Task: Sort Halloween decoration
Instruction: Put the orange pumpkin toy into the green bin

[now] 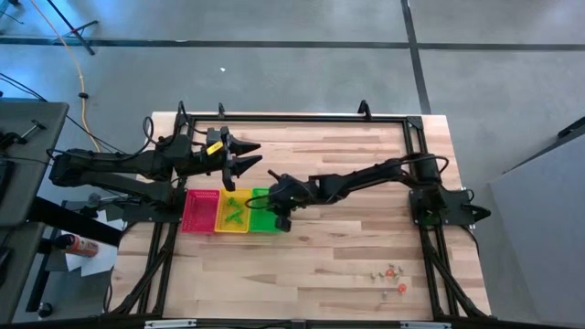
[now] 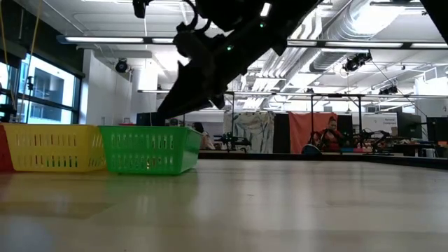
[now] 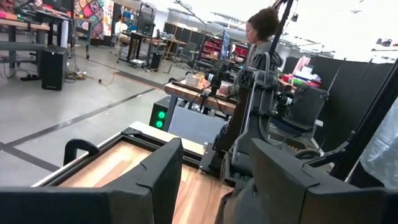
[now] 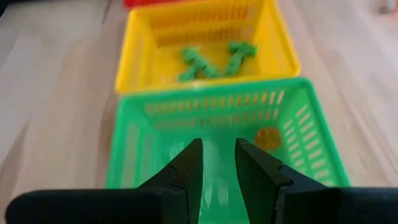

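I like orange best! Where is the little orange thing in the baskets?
The orange trinket lies in the green tray, beside the yellow tray, below the right gripper.

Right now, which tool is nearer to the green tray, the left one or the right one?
The right tool is nearer: it hangs over the green tray at its right edge. The left tool waits beyond the trays, up and toward the far side of the table.

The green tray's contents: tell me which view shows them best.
The right wrist view: it looks into the green tray, showing one orange trinket. The high view has the right gripper over it; the low view shows only its side wall; the left wrist view misses it.
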